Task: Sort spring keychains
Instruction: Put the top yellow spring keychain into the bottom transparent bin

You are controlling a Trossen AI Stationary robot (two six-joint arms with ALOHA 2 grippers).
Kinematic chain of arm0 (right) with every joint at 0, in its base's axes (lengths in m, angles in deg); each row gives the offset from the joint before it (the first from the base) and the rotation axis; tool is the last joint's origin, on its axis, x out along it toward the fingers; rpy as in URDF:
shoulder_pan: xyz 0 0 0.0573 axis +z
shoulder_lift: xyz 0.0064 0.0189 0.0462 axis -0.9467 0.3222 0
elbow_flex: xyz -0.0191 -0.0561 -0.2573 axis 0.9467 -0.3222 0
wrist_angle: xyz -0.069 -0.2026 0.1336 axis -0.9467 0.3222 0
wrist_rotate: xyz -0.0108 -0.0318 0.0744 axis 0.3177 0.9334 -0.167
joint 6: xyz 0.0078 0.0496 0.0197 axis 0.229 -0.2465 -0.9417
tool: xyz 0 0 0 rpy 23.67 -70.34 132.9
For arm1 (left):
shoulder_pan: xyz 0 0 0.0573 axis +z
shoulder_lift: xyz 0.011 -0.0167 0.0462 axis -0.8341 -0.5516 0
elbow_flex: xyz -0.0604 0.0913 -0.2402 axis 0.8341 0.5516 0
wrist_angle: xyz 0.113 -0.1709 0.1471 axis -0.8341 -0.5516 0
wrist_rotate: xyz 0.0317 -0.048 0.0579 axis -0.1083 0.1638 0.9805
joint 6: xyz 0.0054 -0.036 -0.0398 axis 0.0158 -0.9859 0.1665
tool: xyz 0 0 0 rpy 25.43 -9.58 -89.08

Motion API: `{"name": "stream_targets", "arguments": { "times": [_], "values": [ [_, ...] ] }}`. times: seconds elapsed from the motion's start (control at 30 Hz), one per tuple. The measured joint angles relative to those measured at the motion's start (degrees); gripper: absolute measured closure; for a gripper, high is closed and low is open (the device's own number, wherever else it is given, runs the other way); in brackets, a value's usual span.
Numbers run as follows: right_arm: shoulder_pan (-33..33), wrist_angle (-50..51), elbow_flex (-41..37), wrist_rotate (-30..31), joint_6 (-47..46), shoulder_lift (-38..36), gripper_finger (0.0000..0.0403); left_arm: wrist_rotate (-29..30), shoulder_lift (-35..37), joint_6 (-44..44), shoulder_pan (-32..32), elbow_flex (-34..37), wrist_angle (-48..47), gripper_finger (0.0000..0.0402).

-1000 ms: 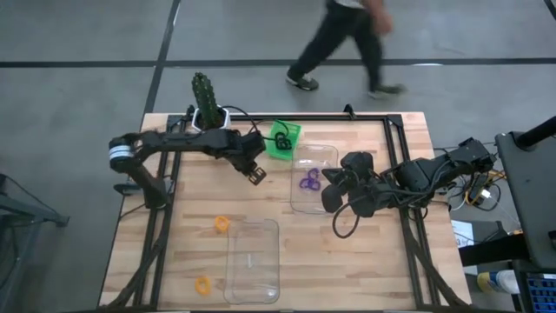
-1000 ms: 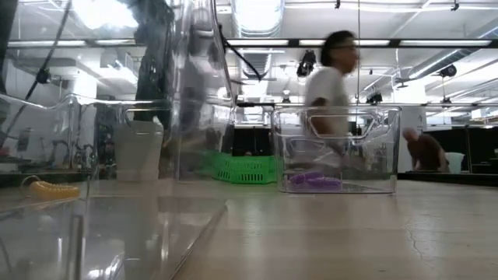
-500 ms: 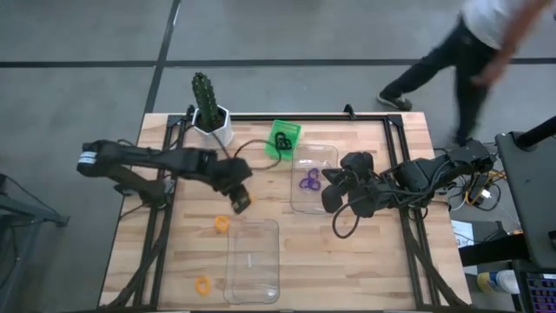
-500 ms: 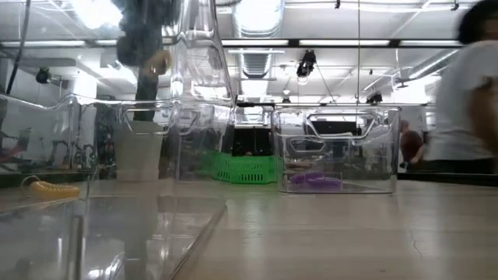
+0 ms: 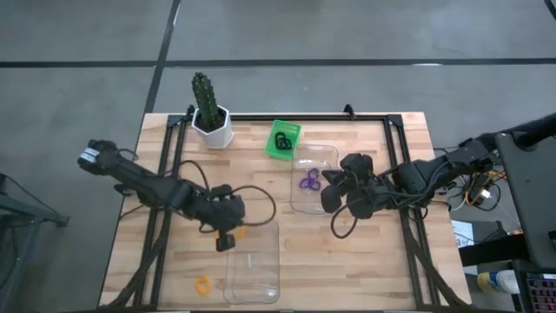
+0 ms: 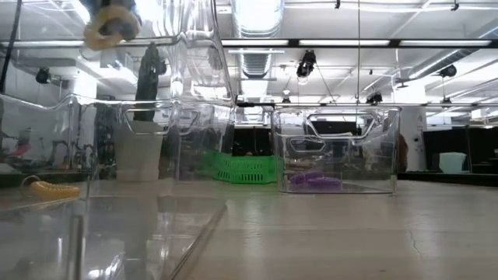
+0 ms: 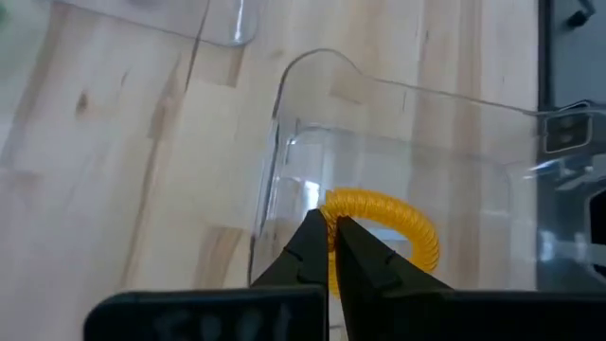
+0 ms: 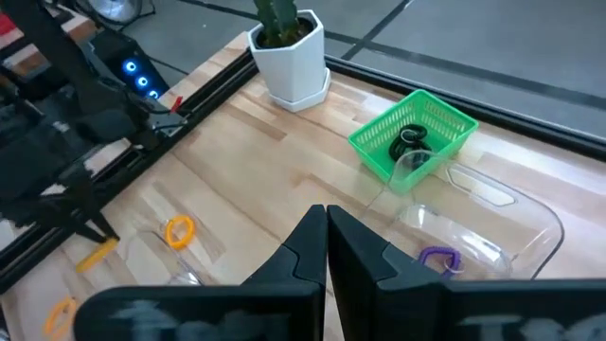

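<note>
- Spring keychains lie scattered: one orange keychain (image 5: 202, 284) sits on the worktop (image 5: 365, 261) at the near edge, beside the near clear tray (image 5: 253, 265).
- The left hand (image 7: 330, 248) hangs over that tray's far corner, fingers pinched on another orange coil (image 7: 390, 218).
- The right hand (image 8: 327, 225) waits with fingers pressed together and empty, beside the far clear tray (image 5: 314, 158), which holds purple keychains (image 5: 308, 180).
- Black keychains (image 5: 281, 140) lie in the green basket (image 5: 292, 129).
- A cactus pot (image 5: 211, 126) stands at the far edge.
</note>
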Motion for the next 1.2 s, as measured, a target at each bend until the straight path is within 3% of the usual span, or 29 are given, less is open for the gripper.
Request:
{"name": "stream_targets", "arguments": {
  "times": [0.2,0.77,1.03,1.2],
  "values": [
    [0.0,-0.19,-2.27,0.0,-2.34,-0.02,0.0394,2.15,-4.25,0.65,-1.94,0.09,3.56,0.0397],
    [0.02,-1.66,-3.66,0.0,-2.77,-0.02,0.0394,-0.18,-21.31,6.54,-2.68,0.15,5.19,0.0397],
    [0.02,-1.81,-3.66,0.02,-2.75,-0.02,0.0394,-2.21,-23.28,4.87,-2.58,0.11,7.79,0.0397],
    [0.02,-2.15,-3.66,0.04,-2.56,-0.02,0.0394,-6.44,-22.71,3.75,-1.71,0.04,10.94,0.0396]
  ]
}}
